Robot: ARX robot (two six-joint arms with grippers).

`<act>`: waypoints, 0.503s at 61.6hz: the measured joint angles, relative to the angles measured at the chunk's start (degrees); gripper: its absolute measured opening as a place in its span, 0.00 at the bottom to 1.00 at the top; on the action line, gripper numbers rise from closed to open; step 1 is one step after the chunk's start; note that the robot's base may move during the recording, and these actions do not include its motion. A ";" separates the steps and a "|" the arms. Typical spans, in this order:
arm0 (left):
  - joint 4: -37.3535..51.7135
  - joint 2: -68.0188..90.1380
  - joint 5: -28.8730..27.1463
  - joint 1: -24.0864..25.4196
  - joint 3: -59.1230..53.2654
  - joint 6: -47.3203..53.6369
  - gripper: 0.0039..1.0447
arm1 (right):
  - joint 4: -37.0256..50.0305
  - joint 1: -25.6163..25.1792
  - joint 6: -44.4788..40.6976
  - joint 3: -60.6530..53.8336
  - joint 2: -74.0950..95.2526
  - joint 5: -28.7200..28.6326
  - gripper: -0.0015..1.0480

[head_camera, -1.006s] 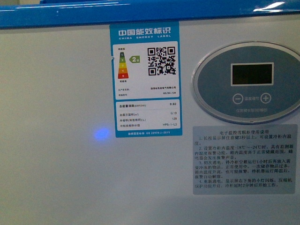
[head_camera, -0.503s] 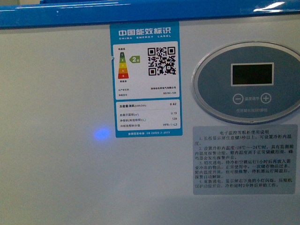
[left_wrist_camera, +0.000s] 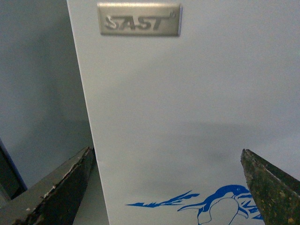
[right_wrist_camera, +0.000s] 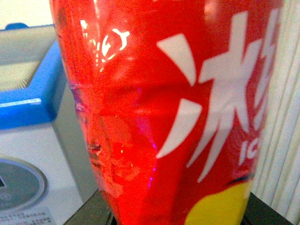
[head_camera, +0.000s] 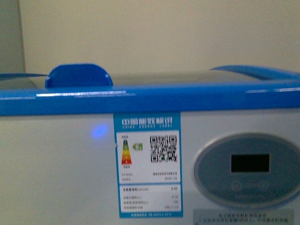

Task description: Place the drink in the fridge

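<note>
The fridge [head_camera: 56,168] fills the front view: white front, blue top rim [head_camera: 150,99], tinted glass lid [head_camera: 159,77] with a blue handle [head_camera: 78,76], oval grey control panel [head_camera: 248,169]. Neither arm shows there. In the right wrist view my right gripper [right_wrist_camera: 178,218] is shut on the drink bottle [right_wrist_camera: 164,103], red with white characters and a yellow patch; the fridge's blue corner [right_wrist_camera: 33,101] and panel [right_wrist_camera: 18,185] lie beside it. In the left wrist view my left gripper [left_wrist_camera: 171,185] is open and empty, close to the fridge's white wall [left_wrist_camera: 187,103] with its SAST badge [left_wrist_camera: 139,19] and blue penguin graphic [left_wrist_camera: 225,206].
A blue energy label with a QR code [head_camera: 147,164] is stuck on the fridge front beside a small blue light spot [head_camera: 98,131]. A plain cream wall [head_camera: 159,33] rises behind the fridge. A pale ribbed surface [right_wrist_camera: 281,140] stands beside the bottle.
The front view has risen: the blue rim, energy label and control panel have dropped in the picture, and the lid, its handle and the wall behind have come into view.
</note>
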 joint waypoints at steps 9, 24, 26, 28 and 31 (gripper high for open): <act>0.00 0.00 0.00 0.00 0.00 0.02 0.92 | 0.00 0.00 -0.04 0.00 0.00 0.00 0.36; 0.00 0.00 0.00 0.00 0.00 0.00 0.92 | 0.02 0.00 0.02 0.00 0.00 0.00 0.36; 0.00 0.00 0.00 0.00 0.00 0.00 0.92 | 0.02 0.00 0.02 0.02 0.00 0.00 0.36; 0.00 0.00 -0.02 0.00 0.00 0.00 0.92 | 0.02 0.00 0.02 0.00 0.00 0.00 0.36; 0.00 0.00 0.00 0.00 0.00 0.00 0.92 | 0.02 0.00 0.00 0.02 0.00 0.00 0.36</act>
